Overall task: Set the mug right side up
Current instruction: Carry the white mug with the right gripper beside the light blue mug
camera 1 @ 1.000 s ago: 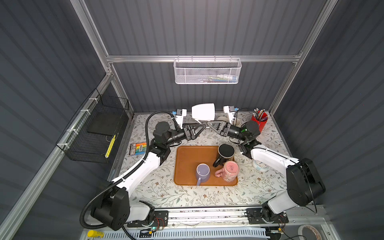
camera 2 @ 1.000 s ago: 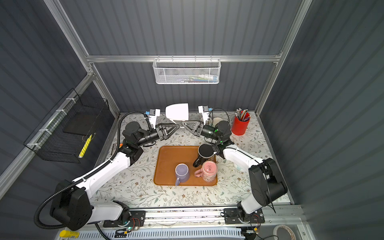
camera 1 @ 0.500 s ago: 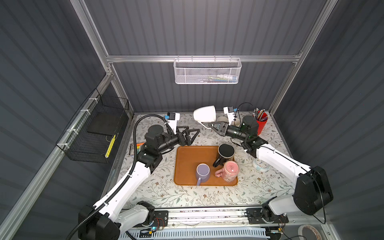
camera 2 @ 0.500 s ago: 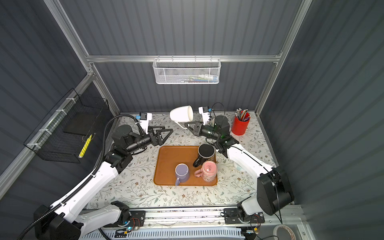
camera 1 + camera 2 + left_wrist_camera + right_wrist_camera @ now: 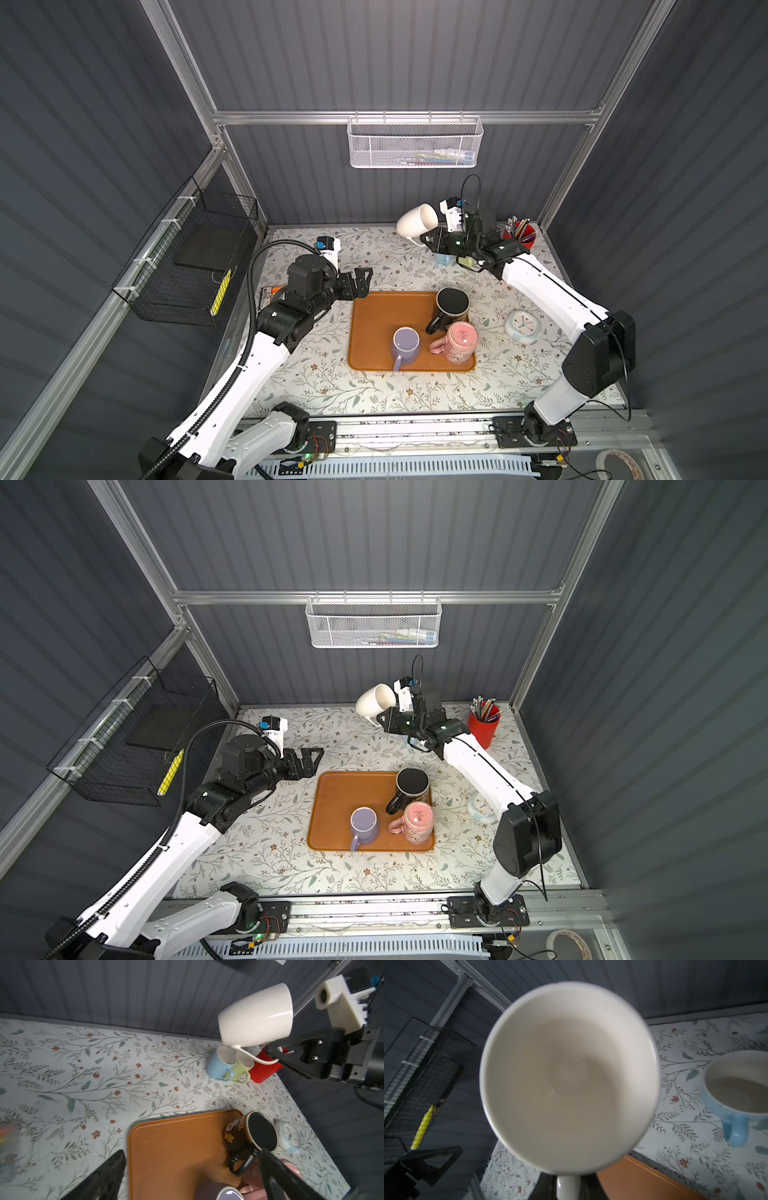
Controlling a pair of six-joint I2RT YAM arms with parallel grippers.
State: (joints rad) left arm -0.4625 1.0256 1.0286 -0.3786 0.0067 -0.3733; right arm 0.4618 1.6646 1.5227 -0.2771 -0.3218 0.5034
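Observation:
A white mug [image 5: 415,222] [image 5: 373,704] hangs in the air over the back of the table, lying nearly on its side. Its mouth faces the right wrist camera [image 5: 569,1076] and tips slightly upward [image 5: 257,1018]. My right gripper [image 5: 427,241] [image 5: 383,721] [image 5: 568,1188] is shut on the mug's thin handle, which sits under the body. My left gripper [image 5: 363,282] [image 5: 313,757] [image 5: 193,1153] stands open and empty, high above the table near the back left corner of the orange tray, well apart from the mug.
The orange tray [image 5: 374,332] carries a black mug [image 5: 453,303], a purple mug [image 5: 405,345] and a pink mug [image 5: 461,343]. A blue mug [image 5: 218,1066] and a green mug [image 5: 243,1068] stand below the held mug, beside a red pen cup [image 5: 521,232]. A small clock [image 5: 523,326] lies right of the tray.
My left gripper has left the mug, opened fully and drawn back to the left and down. The right gripper keeps the mug by the handle, now turned a little more upright.

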